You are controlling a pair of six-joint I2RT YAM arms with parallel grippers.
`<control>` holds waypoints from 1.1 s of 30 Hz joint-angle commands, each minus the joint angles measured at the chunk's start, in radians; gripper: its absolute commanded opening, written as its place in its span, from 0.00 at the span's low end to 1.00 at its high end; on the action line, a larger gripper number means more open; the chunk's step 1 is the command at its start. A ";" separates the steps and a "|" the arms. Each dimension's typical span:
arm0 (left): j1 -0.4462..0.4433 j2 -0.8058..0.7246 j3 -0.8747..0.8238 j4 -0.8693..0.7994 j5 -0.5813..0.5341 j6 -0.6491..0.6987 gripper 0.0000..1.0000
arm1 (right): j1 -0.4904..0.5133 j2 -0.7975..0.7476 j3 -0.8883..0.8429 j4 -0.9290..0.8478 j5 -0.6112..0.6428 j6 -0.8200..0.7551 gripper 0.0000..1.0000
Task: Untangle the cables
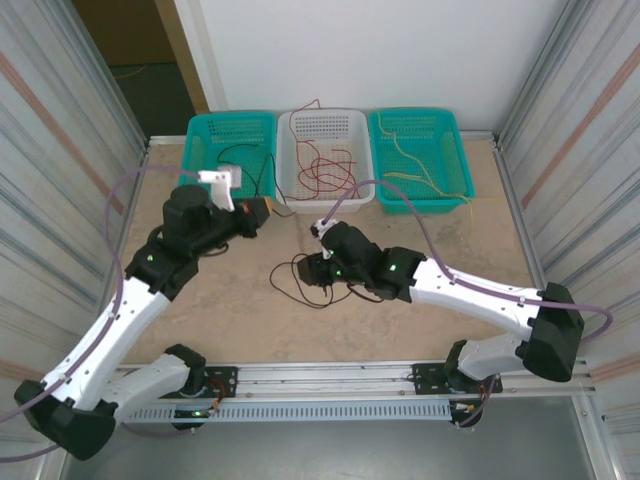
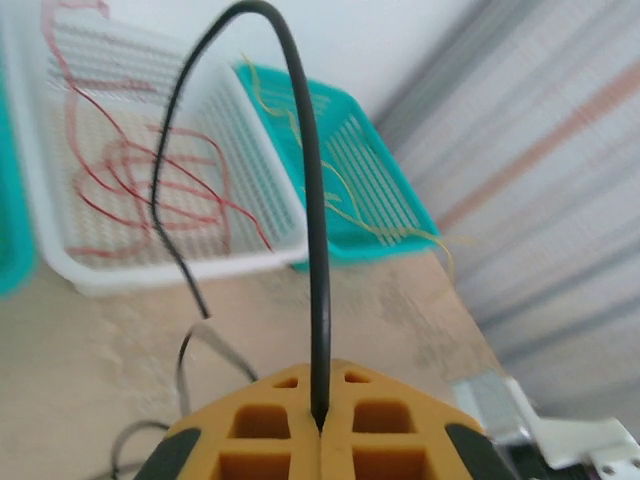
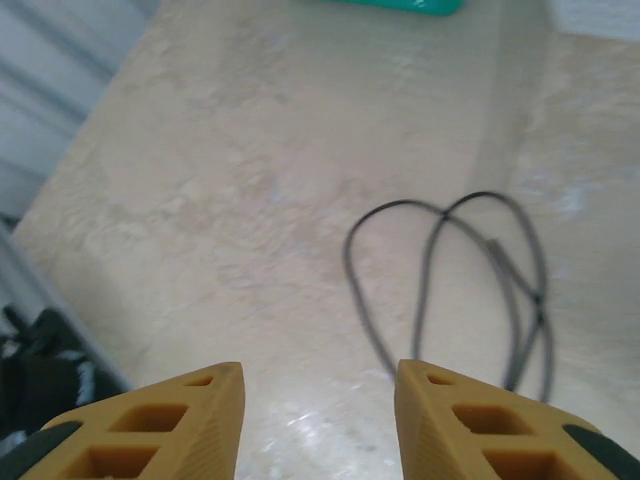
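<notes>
Now left gripper [image 2: 320,425]: jaws pressed together, pinching black cable [image 2: 314,220], which arches up from them
right gripper [image 3: 320,385]: jaws spread, nothing between, over table [image 3: 200,200]
black loops [image 3: 445,270]: on table, just beyond right gripper
red cables [image 1: 325,172]: in white basket [image 1: 330,204]
yellow cables [image 1: 420,175]: in right teal basket [image 1: 430,206]

Black cable [image 3: 429,262] clutters centre, 3 baskets [image 1: 325,112] far edge; table [image 1: 480,240] bare at right.
</notes>
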 commanded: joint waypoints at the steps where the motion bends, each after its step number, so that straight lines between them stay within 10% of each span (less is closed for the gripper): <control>1: 0.110 0.067 0.091 -0.039 -0.013 0.017 0.00 | -0.054 -0.073 -0.025 -0.051 0.058 0.028 0.50; 15: 0.361 0.487 0.420 0.009 0.129 0.038 0.00 | -0.098 -0.071 -0.081 -0.058 0.062 0.017 0.53; 20: 0.400 0.650 0.539 -0.070 0.128 0.050 0.47 | -0.112 -0.043 -0.075 -0.055 0.051 0.004 0.53; 24: 0.405 0.684 0.546 -0.128 0.116 0.037 0.66 | -0.122 -0.012 -0.060 -0.061 0.030 0.001 0.54; 33: 0.358 0.423 0.342 -0.180 0.114 0.056 0.62 | -0.127 0.189 0.042 -0.152 0.007 0.028 0.54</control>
